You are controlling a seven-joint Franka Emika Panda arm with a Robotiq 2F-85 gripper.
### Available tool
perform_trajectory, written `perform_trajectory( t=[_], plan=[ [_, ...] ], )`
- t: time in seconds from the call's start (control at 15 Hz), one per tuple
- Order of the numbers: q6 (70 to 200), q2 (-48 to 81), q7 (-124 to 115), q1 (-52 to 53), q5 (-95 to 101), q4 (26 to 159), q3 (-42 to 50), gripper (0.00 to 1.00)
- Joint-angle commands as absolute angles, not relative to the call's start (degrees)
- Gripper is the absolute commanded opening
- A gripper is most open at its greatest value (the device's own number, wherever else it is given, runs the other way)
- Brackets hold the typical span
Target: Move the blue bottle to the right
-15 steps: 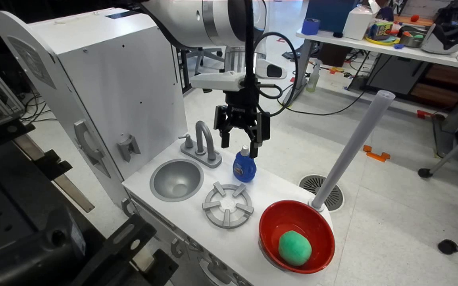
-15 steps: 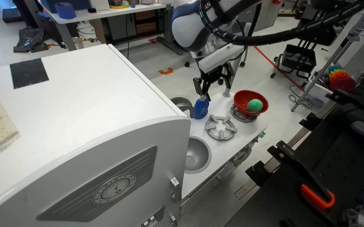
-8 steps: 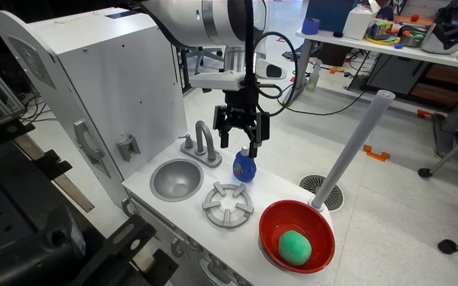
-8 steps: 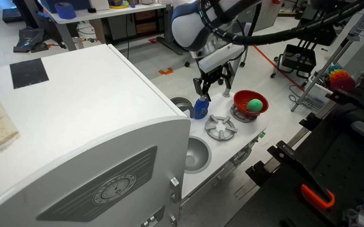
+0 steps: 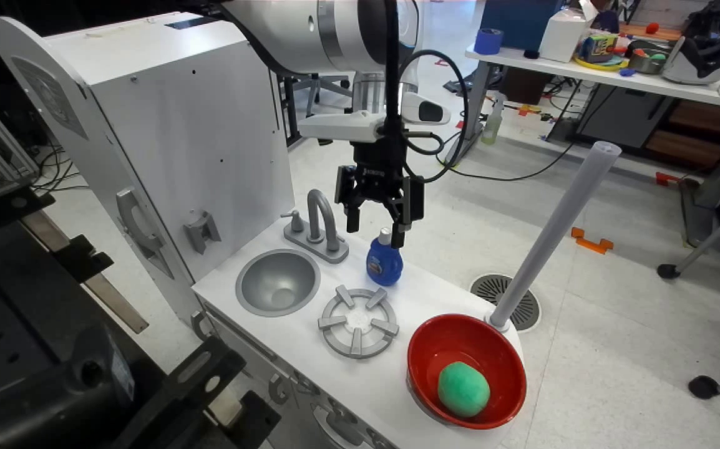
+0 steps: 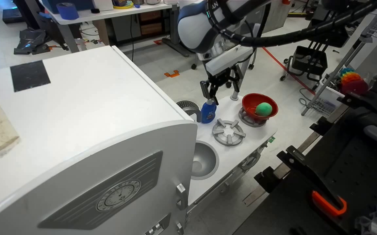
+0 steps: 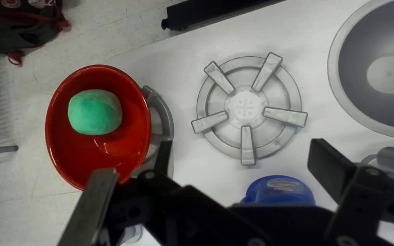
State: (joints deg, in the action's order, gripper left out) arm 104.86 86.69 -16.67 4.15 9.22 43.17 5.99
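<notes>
The blue bottle [image 5: 384,264] with its white cap stands upright on the white counter, beside the faucet and behind the bare burner. It also stands there in an exterior view [image 6: 208,113]. My gripper [image 5: 375,229] is open and empty, fingers pointing down, above the counter near the bottle's cap; it also shows in an exterior view [image 6: 226,93]. In the wrist view the bottle [image 7: 279,191] lies between my spread fingers [image 7: 244,159], nearer the right-hand one. The gripper's body hides the rest of the bottle there. Neither finger grips it.
A red bowl [image 5: 423,349] holding a green ball [image 5: 463,390] sits on a burner at the counter's end. A grey post [image 5: 553,237] rises beside it. The faucet [image 5: 322,218], sink [image 5: 277,282], bare burner [image 5: 359,324] and tall white cabinet [image 5: 191,143] are nearby.
</notes>
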Motion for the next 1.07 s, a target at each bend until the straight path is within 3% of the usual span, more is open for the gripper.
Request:
perform_trajectory(
  t=[0.0, 0.4, 0.73, 1.0],
  plan=[
    [106.67, 86.68, -18.33, 4.44, 8.87, 44.53, 6.37, 1.00],
    [118.99, 86.71, -14.86, 1.69, 3.74, 50.85, 1.90, 1.00],
    [139.53, 86.50, -14.55, -0.01, 1.31, 56.69, 1.72, 1.00],
    [144.76, 86.52, -14.72, 0.49, 1.04, 58.85, 2.83, 1.00]
  ],
)
